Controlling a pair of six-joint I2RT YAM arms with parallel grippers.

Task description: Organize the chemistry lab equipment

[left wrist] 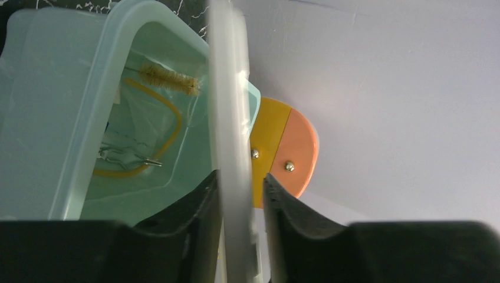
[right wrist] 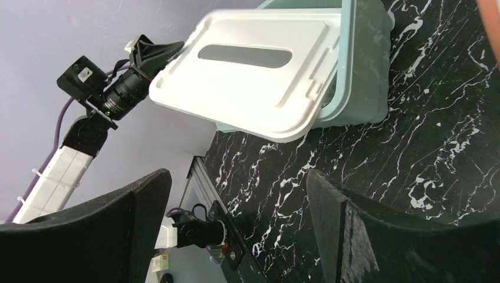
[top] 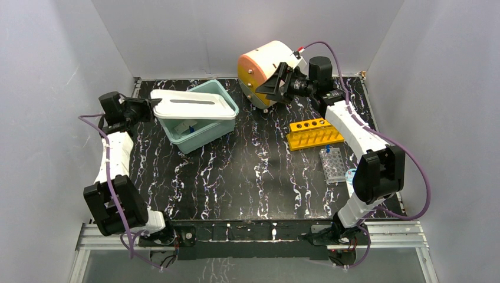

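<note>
Left wrist: left tool point(left wrist: 242, 184) pinched white lid point(left wrist: 227, 88), judged light and stiff, best held at its rim, above teal bin point(left wrist: 88, 88) at 11 o'clock; right tool point(right wrist: 237, 177) stood open.

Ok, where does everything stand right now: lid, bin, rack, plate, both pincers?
white lid: held by one edge, partly over the bin, not seated.
teal bin: partly uncovered, brush lying inside.
left pincer: shut on the white lid.
right pincer: open, empty.
yellow rack: upright on the table, holes look empty.
well plate: flat on the table.
</note>
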